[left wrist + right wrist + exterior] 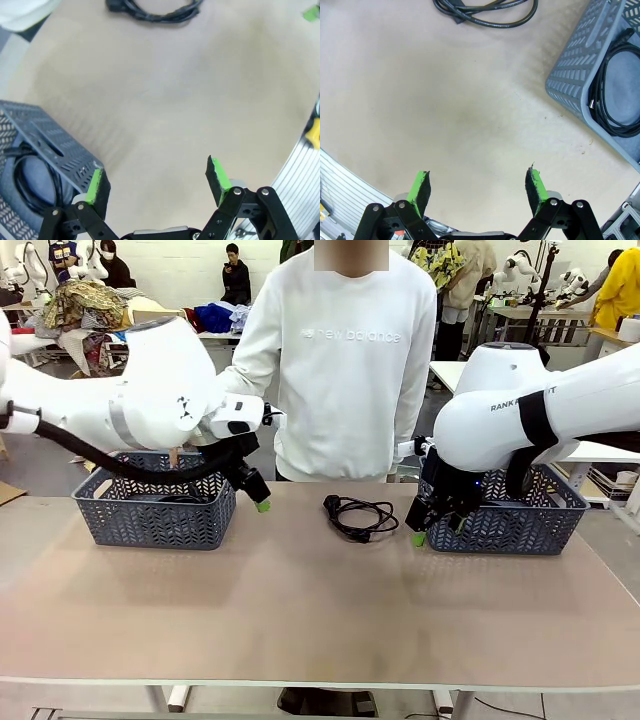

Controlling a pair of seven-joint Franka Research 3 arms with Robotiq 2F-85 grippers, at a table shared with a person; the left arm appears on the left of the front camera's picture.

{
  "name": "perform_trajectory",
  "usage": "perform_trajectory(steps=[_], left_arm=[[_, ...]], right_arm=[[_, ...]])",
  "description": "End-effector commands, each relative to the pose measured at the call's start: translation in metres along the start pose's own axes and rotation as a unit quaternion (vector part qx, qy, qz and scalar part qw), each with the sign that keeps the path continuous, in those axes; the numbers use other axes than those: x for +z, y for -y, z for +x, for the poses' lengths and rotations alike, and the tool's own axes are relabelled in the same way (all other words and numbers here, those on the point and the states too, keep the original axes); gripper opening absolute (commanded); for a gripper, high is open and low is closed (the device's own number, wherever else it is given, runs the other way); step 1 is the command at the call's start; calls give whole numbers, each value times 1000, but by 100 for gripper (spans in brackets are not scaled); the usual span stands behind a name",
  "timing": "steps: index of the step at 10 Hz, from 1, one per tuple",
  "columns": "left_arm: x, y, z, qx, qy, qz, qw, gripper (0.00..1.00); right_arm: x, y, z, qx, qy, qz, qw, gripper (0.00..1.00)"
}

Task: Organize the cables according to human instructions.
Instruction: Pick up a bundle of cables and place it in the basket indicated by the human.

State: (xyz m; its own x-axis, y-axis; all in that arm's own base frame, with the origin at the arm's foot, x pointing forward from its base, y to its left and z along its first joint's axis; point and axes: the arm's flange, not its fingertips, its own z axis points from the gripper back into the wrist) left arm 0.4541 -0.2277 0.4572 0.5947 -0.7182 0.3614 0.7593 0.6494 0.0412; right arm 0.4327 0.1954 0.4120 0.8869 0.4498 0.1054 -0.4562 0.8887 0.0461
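Note:
One coiled black cable (358, 515) lies on the tan table between the two baskets, near the far edge; it also shows at the top of the left wrist view (155, 10) and the right wrist view (487, 12). Another cable (27, 175) lies inside the left basket (155, 508), and one more cable (615, 92) lies in the right basket (510, 515). My left gripper (258, 498) hangs open by the left basket's right corner, empty (157, 180). My right gripper (428, 532) hangs open at the right basket's left front corner, empty (479, 187).
A person in a white sweatshirt (345, 360) stands at the far edge, behind the loose cable. The near half of the table (300, 620) is bare. The tan tabletop lies under the right gripper.

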Motion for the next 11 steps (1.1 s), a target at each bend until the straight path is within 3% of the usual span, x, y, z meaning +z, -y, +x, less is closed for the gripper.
perform_trajectory(steps=[1,6,11], left_arm=[[-2,8,35,76,-37,25,996,100],[-36,27,105,169,-108,31,979,100],[-52,27,117,181,-118,28,976,100]], right_arm=[[2,0,0,0,2,0,1000,100],[2,0,0,0,2,0,1000,100],[2,0,0,0,2,0,1000,100]])
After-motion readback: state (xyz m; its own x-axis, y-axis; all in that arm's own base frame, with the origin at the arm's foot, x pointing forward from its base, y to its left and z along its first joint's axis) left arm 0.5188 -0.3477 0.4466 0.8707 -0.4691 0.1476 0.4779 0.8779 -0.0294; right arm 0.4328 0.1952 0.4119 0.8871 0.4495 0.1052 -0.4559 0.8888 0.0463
